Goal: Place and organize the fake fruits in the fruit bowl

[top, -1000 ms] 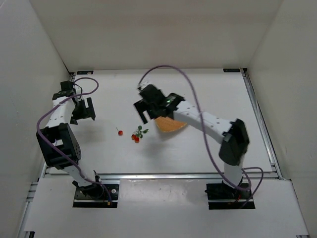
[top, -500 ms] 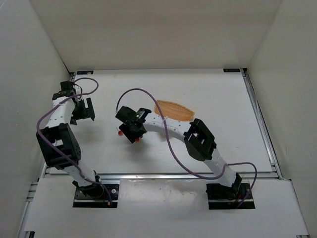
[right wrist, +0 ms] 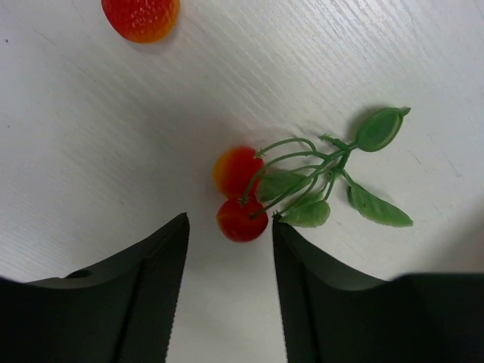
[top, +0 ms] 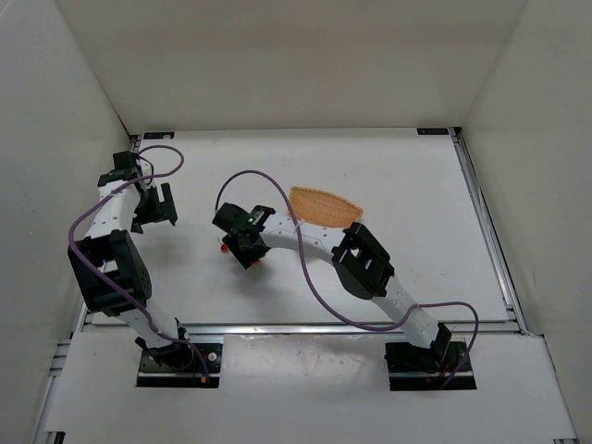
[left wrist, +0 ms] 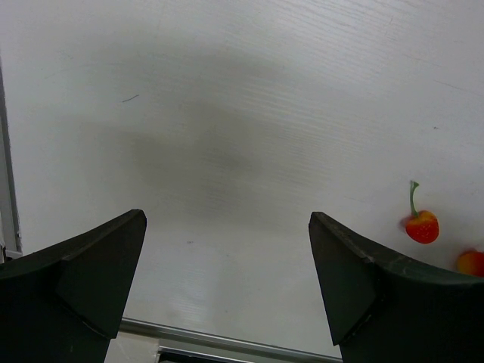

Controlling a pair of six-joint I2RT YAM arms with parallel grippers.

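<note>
Right gripper [right wrist: 229, 231]: jaws apart and gripping nothing. It is low over the table [right wrist: 91, 151], with its arm reaching across toward the left side.
Cluster [right wrist: 240, 195]: two red cherries lie side by side right at the right gripper's opening. The nearer one sits level with the fingertips and between them. I cannot tell whether it touches either finger.
Leaves [right wrist: 378, 130]: green, on thin stems that fan from the cluster ahead and to the right of the right gripper.
Single cherry [right wrist: 141, 13]: further ahead of the right gripper and left of its opening. It is apart from the cluster and cut by the frame edge. In the left wrist view the single cherry [left wrist: 421, 225] lies about level with the left gripper's fingertips and well to their right.
Basket [top: 324, 205]: flat on the table behind the right gripper, beside that arm's forearm and well apart from the cherries.
Left gripper [left wrist: 227, 219]: jaws wide apart with only bare table between them. In the top view the left gripper [top: 159, 205] is near the table's left edge, well apart from all the fruit.
</note>
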